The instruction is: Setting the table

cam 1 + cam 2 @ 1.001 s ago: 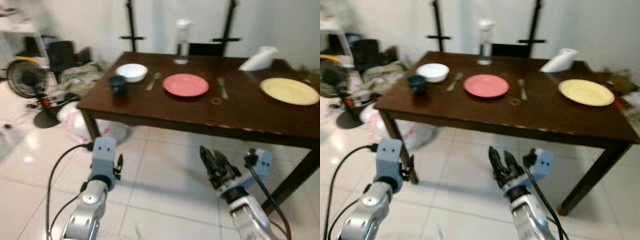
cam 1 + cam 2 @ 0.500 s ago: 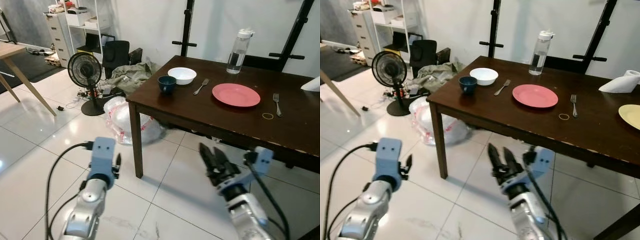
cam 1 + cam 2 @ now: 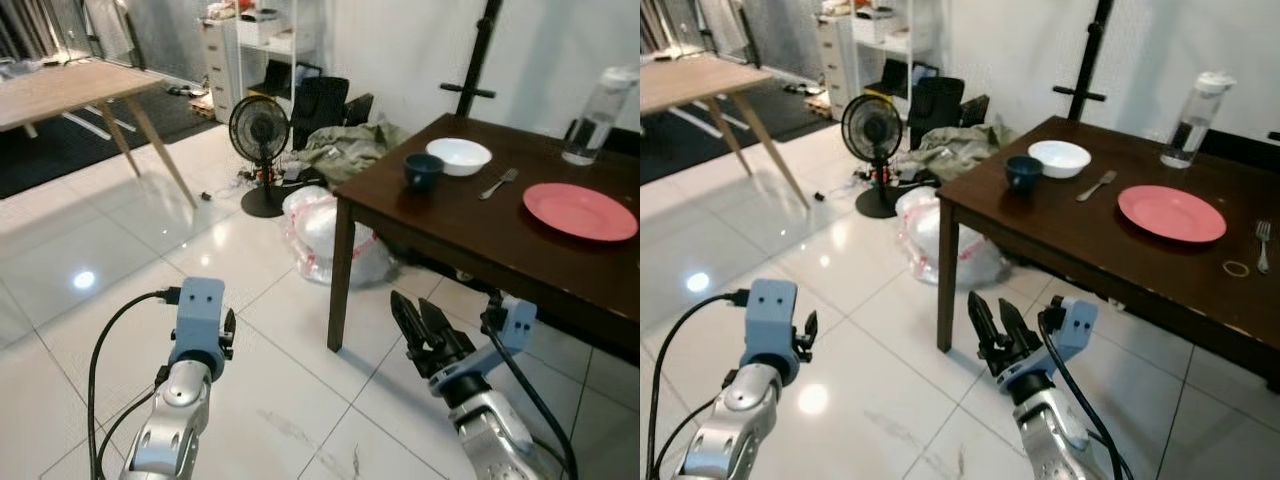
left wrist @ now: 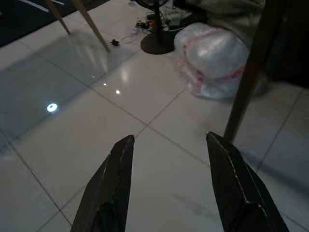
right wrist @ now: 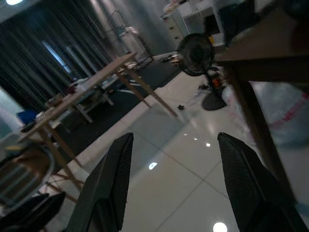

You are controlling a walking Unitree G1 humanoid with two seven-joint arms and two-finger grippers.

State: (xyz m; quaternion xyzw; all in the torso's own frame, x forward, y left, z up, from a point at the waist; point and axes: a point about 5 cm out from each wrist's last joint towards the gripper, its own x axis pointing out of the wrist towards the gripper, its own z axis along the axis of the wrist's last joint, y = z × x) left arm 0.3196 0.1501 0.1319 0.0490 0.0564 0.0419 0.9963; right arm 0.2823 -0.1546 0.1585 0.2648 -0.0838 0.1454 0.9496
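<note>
I am seeing both grippers hanging low over the white tile floor, the left gripper and the right gripper each with its two fingers spread apart and gripping nothing. At the right of the frame the dark table is carrying one red plate, one white bowl, one dark cup, two forks and one water bottle. One fan is standing at upper centre, with one plastic bag lying beside the table leg.

Water bottle cut by edge
</note>
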